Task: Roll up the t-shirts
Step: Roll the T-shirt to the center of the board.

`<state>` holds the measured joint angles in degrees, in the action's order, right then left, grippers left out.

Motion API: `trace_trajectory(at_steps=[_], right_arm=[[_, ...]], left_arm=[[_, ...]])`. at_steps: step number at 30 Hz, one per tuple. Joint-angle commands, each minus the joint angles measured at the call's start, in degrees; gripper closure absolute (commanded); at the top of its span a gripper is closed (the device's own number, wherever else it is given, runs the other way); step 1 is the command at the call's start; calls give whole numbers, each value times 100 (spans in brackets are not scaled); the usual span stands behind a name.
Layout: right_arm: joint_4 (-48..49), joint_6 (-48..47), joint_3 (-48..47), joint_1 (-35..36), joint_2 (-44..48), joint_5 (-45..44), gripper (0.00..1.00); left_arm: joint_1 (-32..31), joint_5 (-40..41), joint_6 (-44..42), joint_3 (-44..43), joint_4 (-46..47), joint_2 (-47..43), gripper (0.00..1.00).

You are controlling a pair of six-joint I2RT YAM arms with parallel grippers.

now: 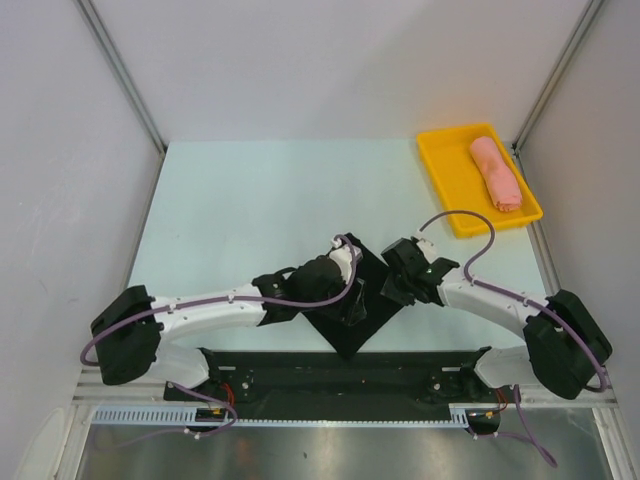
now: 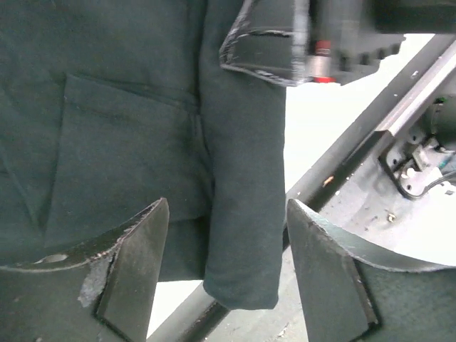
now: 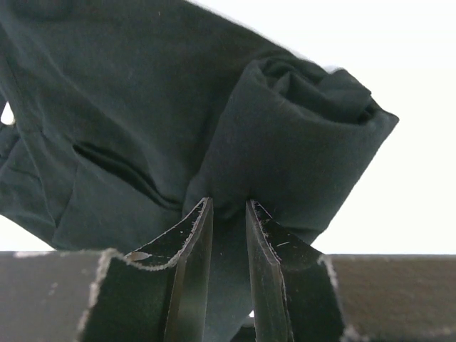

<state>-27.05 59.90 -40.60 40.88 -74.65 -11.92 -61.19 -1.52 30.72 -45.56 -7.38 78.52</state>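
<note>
Tabletop [image 1: 260, 200] lies open beyond black tee [image 1: 345, 338], left of yellow tray [image 1: 440, 165].

Pale green table [image 1: 250, 200] with black t-shirt [image 1: 340, 335] near edge, yellow tray [image 1: 447, 170] far right.

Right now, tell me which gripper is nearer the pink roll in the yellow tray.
Right. The right gripper, shut on the black tee, is at the tee's right edge, towards the pink roll. The left gripper stands open further left over the tee.
</note>
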Motion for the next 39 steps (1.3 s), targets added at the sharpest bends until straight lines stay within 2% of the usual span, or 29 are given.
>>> trace_trajectory(at_steps=[1, 8, 14, 16, 19, 20, 23, 25, 26, 27, 28, 30, 31, 32, 35, 39], right_arm=[[375, -31, -378, -133, -461, 137, 70], [692, -75, -545, -309, -1015, 454, 71], [868, -92, -581, -423, -1332, 682, 71], [912, -84, -581, -441, -1341, 726, 70], [921, -92, -581, -502, -1333, 788, 69], [921, -110, -581, -537, -1315, 788, 69], [850, -154, -589, -590, -1131, 753, 68], [771, -207, -581, -608, -920, 709, 66], [728, -207, -589, -617, -850, 683, 65], [640, -224, -581, -617, -762, 639, 64], [587, -250, -581, -617, -535, 534, 64], [360, -259, -572, -625, -262, 289, 62], [280, -294, -563, -617, 35, 191, 59], [201, -329, -546, -608, 230, 103, 58], [-142, -365, -423, -599, 933, -283, 53], [-669, -260, -81, -599, 1742, -583, 55]], left_arm=[[-480, 984, -373, -436, -510, -144, 27], [-1219, 1864, -497, -901, -756, 497, 24], [-1466, 2375, -654, -1191, -809, 1138, 26], [-1527, 2402, -725, -1192, -696, 1288, 31], [-1528, 2463, -621, -1052, -484, 1437, 48], [-1528, 2516, -559, -964, -449, 1447, 58], [-1484, 2569, -435, -771, -309, 1403, 69], [-1370, 2377, -426, -709, -247, 1411, 80], [-1309, 2236, -418, -622, -107, 1385, 90], [-1256, 2096, -400, -534, 7, 1359, 95], [-1072, 1624, -357, -437, 165, 1298, 99], [-852, 999, -286, -51, 788, 1122, 100], [-633, 300, -155, 90, 1112, 1069, 100], [-544, 23, -84, 309, 1507, 1034, 100], [-394, -594, 109, 460, 1862, 937, 100], [-166, -1306, 522, 653, 2292, 867, 100]])
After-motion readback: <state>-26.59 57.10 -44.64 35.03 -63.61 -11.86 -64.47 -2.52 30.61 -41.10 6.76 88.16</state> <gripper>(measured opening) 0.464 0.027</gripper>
